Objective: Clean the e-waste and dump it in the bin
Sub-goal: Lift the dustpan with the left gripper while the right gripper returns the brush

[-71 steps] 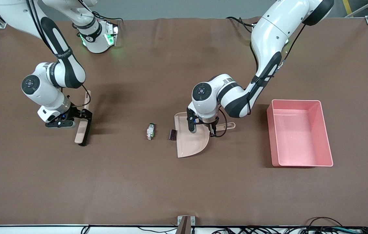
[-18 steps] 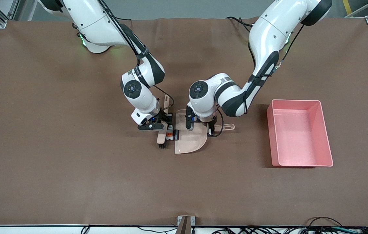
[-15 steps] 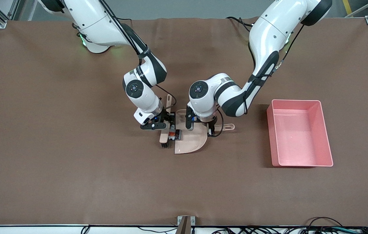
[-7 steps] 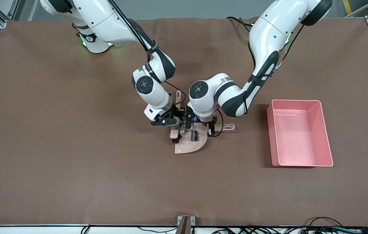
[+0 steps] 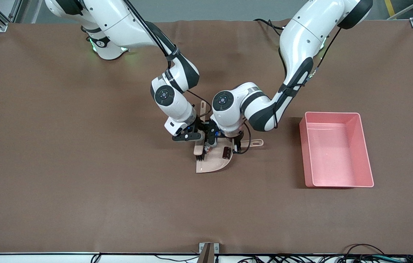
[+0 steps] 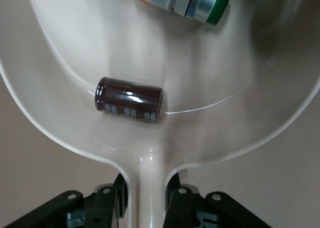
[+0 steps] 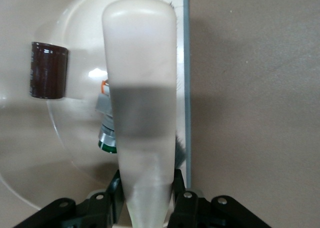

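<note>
Both pieces of e-waste lie in the beige dustpan point(image 5: 213, 165). The dark brown-maroon block point(image 5: 225, 153) rests near the pan's handle end point(image 6: 129, 99). The whitish component point(image 5: 208, 149) with green and dark bits sits beside the brush point(image 5: 199, 150), nearer the pan's open lip point(image 6: 190, 1). My left gripper point(image 5: 241, 144) is shut on the dustpan handle point(image 6: 146, 188). My right gripper point(image 5: 196, 137) is shut on the brush handle point(image 7: 140, 113), with the dark bristles point(image 7: 180, 153) just inside the pan's lip. The pink bin point(image 5: 365, 146) stands toward the left arm's end of the table.
Brown cloth point(image 5: 82, 182) covers the whole table. The two arms' wrists are close together over the dustpan. A stretch of bare cloth separates the dustpan from the bin. Cables run along the table edge nearest the front camera.
My right arm has swept the brush toward the left arm's end, pushing both pieces off the cloth into the dustpan. The dark block slid deeper toward the handle. The left arm has stayed still.
</note>
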